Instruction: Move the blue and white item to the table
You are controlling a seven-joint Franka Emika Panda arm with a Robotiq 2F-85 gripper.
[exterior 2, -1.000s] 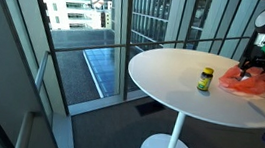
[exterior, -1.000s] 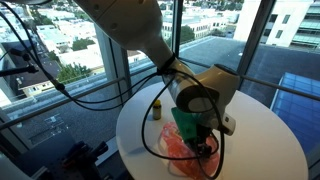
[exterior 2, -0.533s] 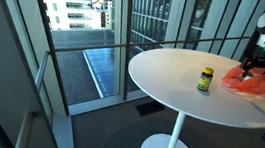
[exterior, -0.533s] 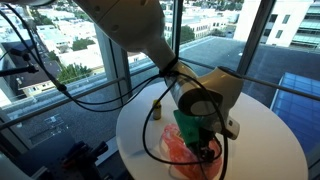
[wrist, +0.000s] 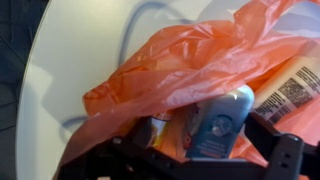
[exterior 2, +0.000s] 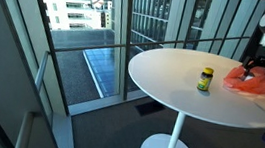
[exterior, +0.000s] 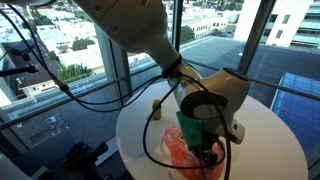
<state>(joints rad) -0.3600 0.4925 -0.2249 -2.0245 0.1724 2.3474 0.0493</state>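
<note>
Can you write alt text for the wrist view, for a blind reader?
A blue and white item sits in the folds of a crumpled red plastic bag on a white table, between the dark gripper's fingers.

Orange-red bag (wrist: pixel 190 70), blue and white item (wrist: pixel 216 126), white table (wrist: pixel 70 60).

The white Panda arm (exterior: pixel 130 30) comes in from the upper left in an exterior view and bends down to a bulky wrist (exterior: pixel 215 95). Below the wrist the Robotiq gripper (exterior: pixel 207 152) points steeply downward. In the wrist view its 2 dark fingers (wrist: pixel 285 155) sit low in the picture, the jaws spread wide apart.
</note>
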